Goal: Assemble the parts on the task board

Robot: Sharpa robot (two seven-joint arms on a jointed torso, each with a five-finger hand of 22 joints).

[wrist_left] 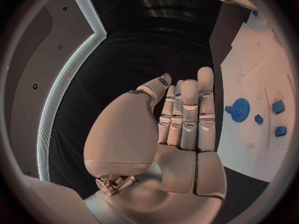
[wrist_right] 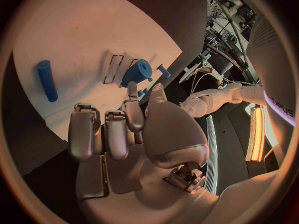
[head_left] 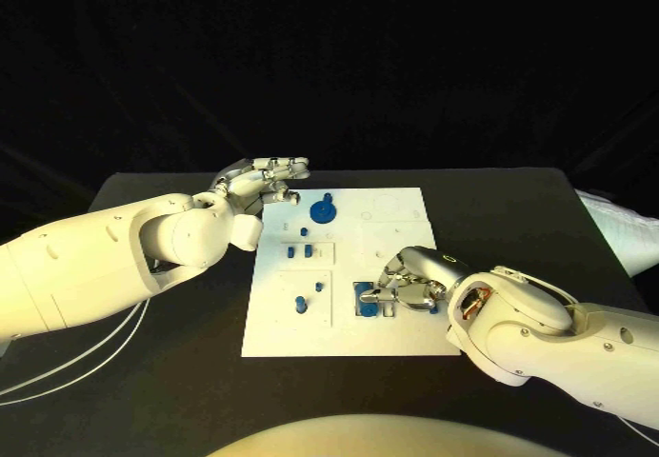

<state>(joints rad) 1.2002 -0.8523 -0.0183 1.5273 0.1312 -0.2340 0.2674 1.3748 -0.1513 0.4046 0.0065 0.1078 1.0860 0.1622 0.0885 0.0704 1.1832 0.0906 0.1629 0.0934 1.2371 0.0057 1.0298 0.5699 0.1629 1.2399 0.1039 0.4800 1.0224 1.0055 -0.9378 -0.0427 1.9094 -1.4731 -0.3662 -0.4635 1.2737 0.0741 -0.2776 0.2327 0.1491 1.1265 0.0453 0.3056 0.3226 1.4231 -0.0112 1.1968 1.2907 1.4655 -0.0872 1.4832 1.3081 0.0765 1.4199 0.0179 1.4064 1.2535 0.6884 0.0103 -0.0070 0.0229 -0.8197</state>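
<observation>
Writing: small printed marks are showing on the task board (head_left: 398, 205), too small to be read.

Task board: a white rectangular plate lying flat in the middle of the black surface (head_left: 165, 381), bearing outlined slots and recesses.

Parts, blue:
- a gear (head_left: 323, 210) sitting near the board's far left corner, just beside the left hand; in the left wrist view it (wrist_left: 239, 109) is showing teeth and a hub.
- two small blocks (head_left: 301, 252) standing in slots at the board's left middle.
- a small piece (head_left: 320, 285) and a peg (head_left: 301, 305) lying nearer the front left.
- a recess with blue pieces (head_left: 370, 307) at the front, partly hidden under the right hand.
- in the right wrist view, a rod (wrist_right: 47, 79) lying flat on the board and a cylinder with a side pin (wrist_right: 138, 72) just beyond the fingertips (wrist_right: 131, 90).

Left hand (head_left: 258, 181): hovering at the board's far left edge, fingers straight and pressed side by side, holding nothing.

Right hand (head_left: 409, 283): reaching over the front recess, fingers curled downward; I cannot tell whether it is pinching a piece.
</observation>
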